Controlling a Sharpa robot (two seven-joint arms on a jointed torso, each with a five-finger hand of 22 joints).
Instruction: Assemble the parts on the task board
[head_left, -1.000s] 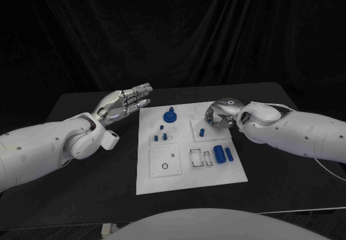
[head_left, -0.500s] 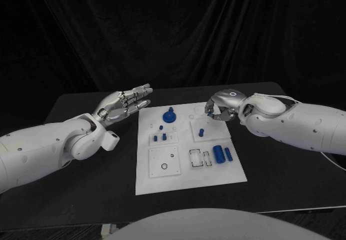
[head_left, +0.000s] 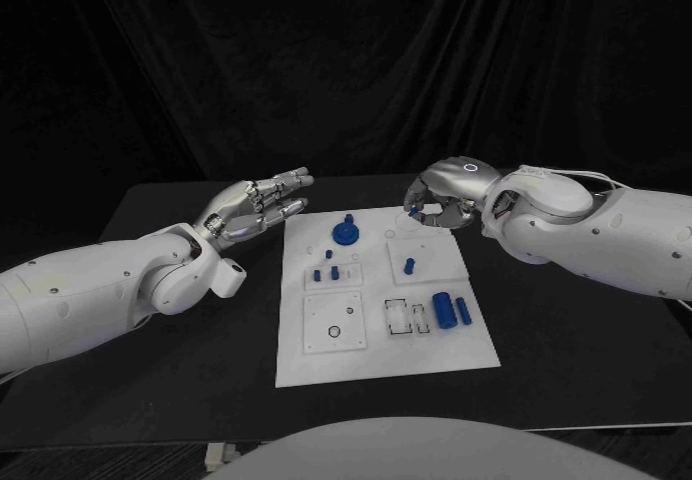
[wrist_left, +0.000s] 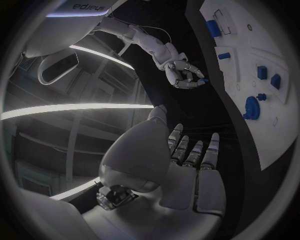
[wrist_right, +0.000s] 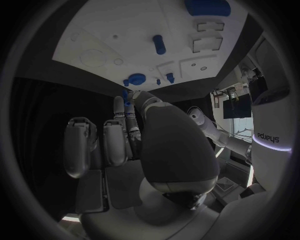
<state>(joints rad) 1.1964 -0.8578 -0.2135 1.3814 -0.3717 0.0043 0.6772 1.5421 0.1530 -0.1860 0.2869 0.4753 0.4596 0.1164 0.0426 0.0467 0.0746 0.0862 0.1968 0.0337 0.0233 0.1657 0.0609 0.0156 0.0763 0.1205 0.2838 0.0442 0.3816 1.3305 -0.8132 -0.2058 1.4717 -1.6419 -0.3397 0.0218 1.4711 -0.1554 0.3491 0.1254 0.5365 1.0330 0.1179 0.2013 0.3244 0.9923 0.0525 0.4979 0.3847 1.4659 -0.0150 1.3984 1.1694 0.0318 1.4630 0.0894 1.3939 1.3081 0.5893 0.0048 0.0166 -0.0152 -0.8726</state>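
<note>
Near end of task board (head_left: 433, 358) holding thick blue cylinder and thinner bar, blue gear (head_left: 345, 232) upright at far end, right hand (head_left: 437, 208) above far right corner, left hand (head_left: 254, 209) beside far left edge.

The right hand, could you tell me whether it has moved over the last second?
Yes. The right hand has lifted back from over the task board toward its far edge, pinching a small blue part.

The board (head_left: 387, 345) is a white rectangular plate lying flat mid-table, long side running away from the robot. Near its far edge stands a round blue disc with a knob (head_left: 345, 232). Below it, toward the left edge, three small blue pegs (head_left: 326, 271) stand close together. A short blue pin (head_left: 410, 265) lies right of centre. By the right edge a thick blue cylinder (head_left: 441, 309) and a thinner bar (head_left: 462, 309) lie side by side.
</note>
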